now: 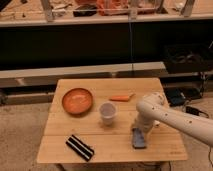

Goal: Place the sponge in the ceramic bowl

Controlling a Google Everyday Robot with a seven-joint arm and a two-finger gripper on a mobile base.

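In the camera view, the white arm extends from the right, and the gripper is low over the sponge. The sponge lies on the wooden surface near its front right corner. Whether the gripper is wide or closed, I cannot tell. The ceramic bowl stands well apart at the left, and a white cup is between them.

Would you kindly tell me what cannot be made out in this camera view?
Camera view:
The claw, over the sponge near the table's front edge: the wrist hides whether it touches.
The sponge's far end: covered by the claw.
The arm: cut off by the right edge.
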